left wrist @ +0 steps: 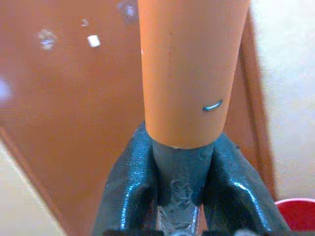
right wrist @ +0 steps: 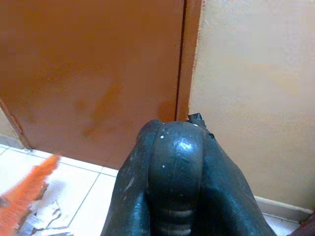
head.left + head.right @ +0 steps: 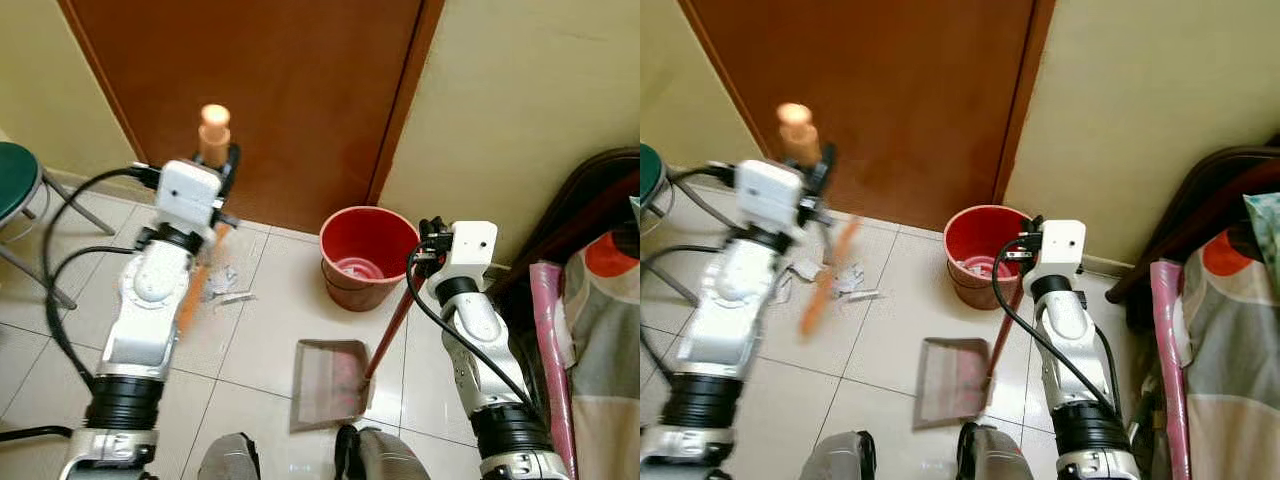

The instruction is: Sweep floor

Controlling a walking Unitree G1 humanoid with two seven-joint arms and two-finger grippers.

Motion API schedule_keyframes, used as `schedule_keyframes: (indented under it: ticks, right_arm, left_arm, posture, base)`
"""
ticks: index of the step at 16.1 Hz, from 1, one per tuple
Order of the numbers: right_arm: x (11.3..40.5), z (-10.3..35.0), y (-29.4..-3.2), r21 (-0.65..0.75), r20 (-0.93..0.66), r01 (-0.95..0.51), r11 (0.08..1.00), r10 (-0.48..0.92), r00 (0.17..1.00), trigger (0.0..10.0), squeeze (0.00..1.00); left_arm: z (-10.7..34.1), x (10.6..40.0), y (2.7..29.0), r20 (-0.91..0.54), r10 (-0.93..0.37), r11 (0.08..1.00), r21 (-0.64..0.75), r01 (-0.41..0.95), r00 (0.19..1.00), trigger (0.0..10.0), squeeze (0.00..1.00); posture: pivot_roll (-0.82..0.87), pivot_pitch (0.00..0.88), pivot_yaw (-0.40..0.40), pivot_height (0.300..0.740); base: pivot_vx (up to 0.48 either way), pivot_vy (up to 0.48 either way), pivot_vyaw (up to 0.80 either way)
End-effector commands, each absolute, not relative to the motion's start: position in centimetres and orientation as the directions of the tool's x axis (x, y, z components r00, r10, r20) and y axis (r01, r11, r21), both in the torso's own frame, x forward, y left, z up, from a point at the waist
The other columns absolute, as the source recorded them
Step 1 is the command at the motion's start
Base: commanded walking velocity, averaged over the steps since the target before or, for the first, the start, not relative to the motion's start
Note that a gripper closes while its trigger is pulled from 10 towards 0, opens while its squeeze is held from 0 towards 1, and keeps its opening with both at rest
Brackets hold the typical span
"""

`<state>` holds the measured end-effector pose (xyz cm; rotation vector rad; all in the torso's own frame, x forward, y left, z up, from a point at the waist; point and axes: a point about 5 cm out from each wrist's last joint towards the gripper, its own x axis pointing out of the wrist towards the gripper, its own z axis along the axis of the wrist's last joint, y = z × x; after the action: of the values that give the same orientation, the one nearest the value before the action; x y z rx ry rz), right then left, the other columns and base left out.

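Two grippers are working: in the head views, the left gripper [image 3: 222, 165] is clenching the orange broom [image 3: 212, 130] over paper scraps [image 3: 224, 285] lying unswept left of the dustpan [image 3: 330, 383]. Right wrist view: right gripper [image 2: 172, 162] is gripping the dustpan's handle [image 3: 392, 320].

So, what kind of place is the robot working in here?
Probably a room in a home: a tiled floor before a brown wooden door, a red bucket and a dustpan on the tiles, patterned bedding at the right.
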<state>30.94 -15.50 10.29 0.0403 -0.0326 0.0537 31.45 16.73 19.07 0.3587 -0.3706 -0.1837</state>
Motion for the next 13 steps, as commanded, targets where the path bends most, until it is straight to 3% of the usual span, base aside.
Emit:
schedule_keyframes:
  ticks: [1,9,13]
  right_arm:
    - [31.2,10.8,-15.4,0.048,0.063,-0.053,0.997,0.05,0.997,10.0,0.0]
    - [30.7,10.0,-15.4,0.048,0.046,-0.057,0.997,0.055,0.997,10.0,0.0]
    - [30.6,9.8,-15.4,0.064,0.038,-0.053,0.997,0.051,0.998,10.0,0.0]
  left_arm:
    - [19.4,30.8,18.0,0.337,-0.196,0.916,0.398,0.05,0.921,10.0,0.0]
    - [17.6,28.5,18.2,0.286,-0.108,0.932,0.363,-0.003,0.952,10.0,0.0]
    - [15.1,27.5,18.2,0.205,-0.081,0.945,0.328,0.009,0.975,10.0,0.0]
  posture:
    - [0.05,0.071,-0.038,0.74]
    - [0.06,0.064,-0.046,0.74]
    - [0.06,0.064,-0.046,0.74]
  base:
    - [0.0,0.0,0.0]
    - [0.0,0.0,0.0]
    - [0.0,0.286,-0.14]
